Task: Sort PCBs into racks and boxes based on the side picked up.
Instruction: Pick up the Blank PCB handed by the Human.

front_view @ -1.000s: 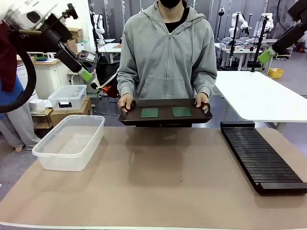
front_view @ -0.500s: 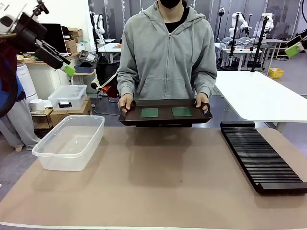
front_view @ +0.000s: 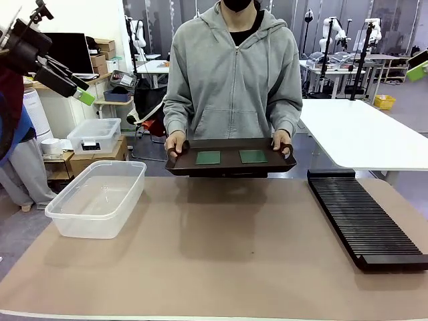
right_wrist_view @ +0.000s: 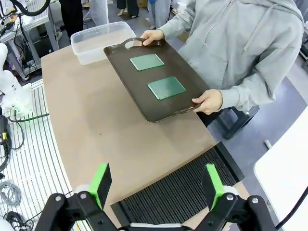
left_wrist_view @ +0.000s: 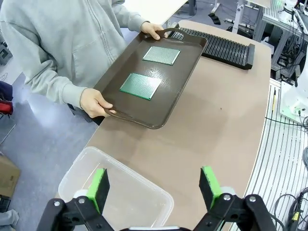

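Wide open on left gripper [left_wrist_view: 154,179] and right gripper [right_wrist_view: 157,177], holding nothing. Might tip the far tray [front_view: 227,168] and spill PCBs [front_view: 208,157] by pushing hard.

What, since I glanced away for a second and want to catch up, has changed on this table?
The left gripper drew back toward the robot's left, slightly higher. The right gripper retreated toward the right edge of the front view. Both are open and hold nothing. Unchanged: the person's hands holding the tray with both PCBs, the tub, the rack.
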{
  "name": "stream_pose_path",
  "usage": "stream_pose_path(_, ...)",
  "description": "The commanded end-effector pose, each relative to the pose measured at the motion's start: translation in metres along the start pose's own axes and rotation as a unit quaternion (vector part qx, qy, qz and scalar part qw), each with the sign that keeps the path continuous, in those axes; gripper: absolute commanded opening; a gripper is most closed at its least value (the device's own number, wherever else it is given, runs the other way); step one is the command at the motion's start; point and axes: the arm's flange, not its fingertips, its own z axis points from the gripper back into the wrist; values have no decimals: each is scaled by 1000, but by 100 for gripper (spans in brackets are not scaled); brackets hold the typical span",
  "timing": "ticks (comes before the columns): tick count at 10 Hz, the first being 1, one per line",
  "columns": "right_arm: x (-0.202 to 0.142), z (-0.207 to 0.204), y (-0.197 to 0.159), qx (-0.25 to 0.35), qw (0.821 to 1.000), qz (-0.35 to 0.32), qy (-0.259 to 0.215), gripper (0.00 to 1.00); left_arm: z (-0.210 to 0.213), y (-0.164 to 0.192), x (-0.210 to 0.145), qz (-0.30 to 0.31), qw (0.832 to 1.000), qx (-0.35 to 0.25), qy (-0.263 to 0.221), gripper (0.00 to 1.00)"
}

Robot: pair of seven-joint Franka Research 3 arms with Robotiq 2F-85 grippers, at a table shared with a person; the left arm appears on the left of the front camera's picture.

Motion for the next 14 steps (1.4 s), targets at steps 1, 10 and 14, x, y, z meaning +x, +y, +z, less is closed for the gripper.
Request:
stream_pose_path(1,-1,0,0,0,1000,0,1,100,-2,1,-1,1,1000,-2,1,100)
stream_pose_path(10,-1,0,0,0,1000,0,1,100,-2,1,-1,1,1000,-2,1,100)
stream_pose_path(14,-1,0,0,0,1000,0,1,100,-2,1,-1,1,1000,-2,1,100)
